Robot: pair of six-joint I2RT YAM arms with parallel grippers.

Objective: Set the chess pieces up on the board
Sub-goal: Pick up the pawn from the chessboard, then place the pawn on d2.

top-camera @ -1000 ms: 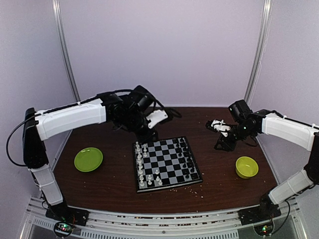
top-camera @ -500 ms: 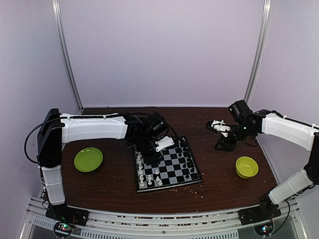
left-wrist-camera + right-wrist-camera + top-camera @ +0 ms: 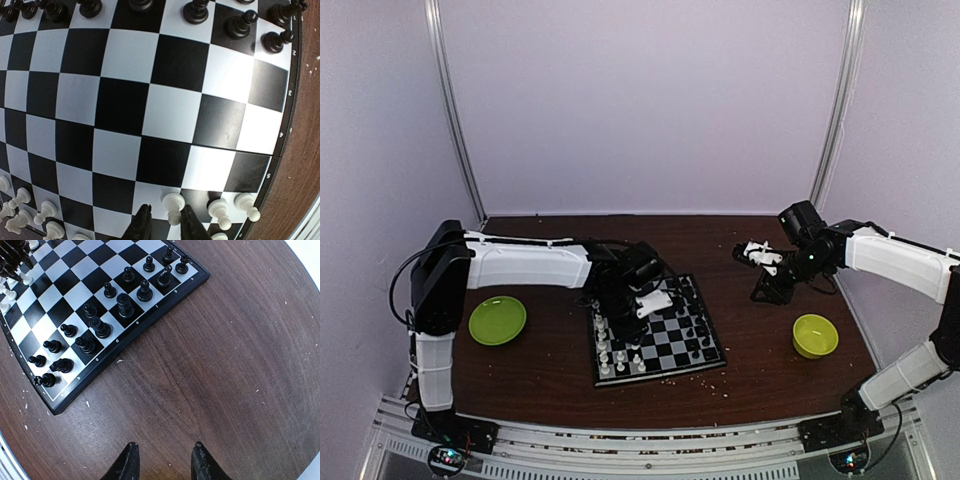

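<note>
Left gripper (image 3: 165,210) sits low over the small black-and-white chessboard (image 3: 170,110), jaws half-shut and straddling a tiny white pawn (image 3: 173,201) in line with neighbouring white pawns (image 3: 218,208). Can't tell if it's clamped; likely about to pick it up. Right gripper (image 3: 164,452) is open and empty over the brown bench (image 3: 225,365), off-board so it doesn't knock the black pieces (image 3: 125,302).

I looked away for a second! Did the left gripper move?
Yes. The left gripper came from beyond the board's far edge to over its white pieces.
</note>
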